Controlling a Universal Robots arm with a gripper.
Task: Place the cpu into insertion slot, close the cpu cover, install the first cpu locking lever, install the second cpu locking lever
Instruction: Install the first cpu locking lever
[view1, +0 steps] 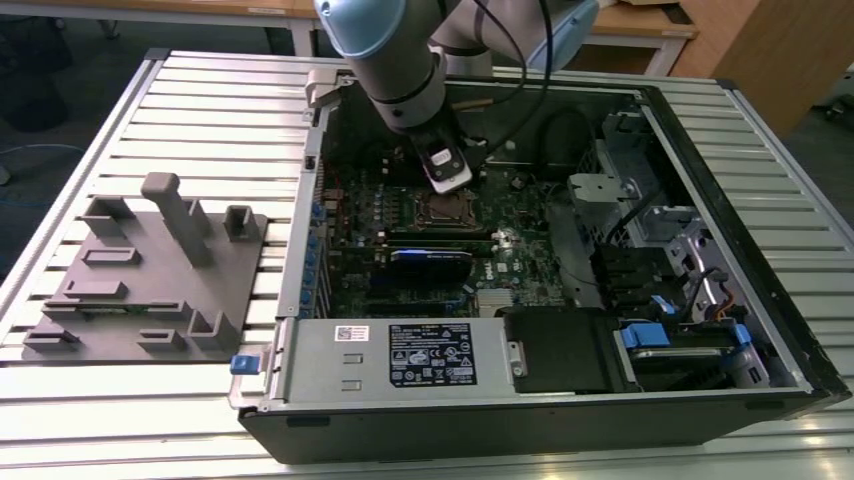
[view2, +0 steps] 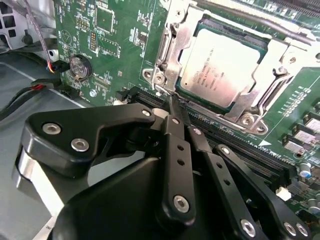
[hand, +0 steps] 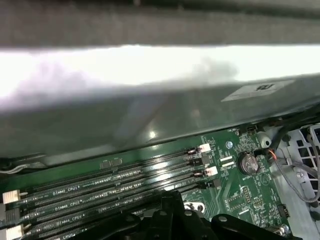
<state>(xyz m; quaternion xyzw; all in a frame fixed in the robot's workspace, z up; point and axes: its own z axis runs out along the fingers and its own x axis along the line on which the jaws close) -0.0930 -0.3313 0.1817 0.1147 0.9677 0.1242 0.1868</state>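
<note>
**Fingers pinched at the socket's edge**

In the second wrist view the cpu (view2: 225, 67) lies seated in the insertion slot (view2: 197, 97), with the cpu cover (view2: 177, 47) framing it. The gripper (view2: 175, 102) has its fingers (view2: 176, 145) drawn together, their tips at the socket's rim beside the memory slots (view2: 235, 145). In the exterior view the arm (view1: 394, 60) reaches into the computer case (view1: 747, 330) on the counter (view1: 200, 100).
</note>
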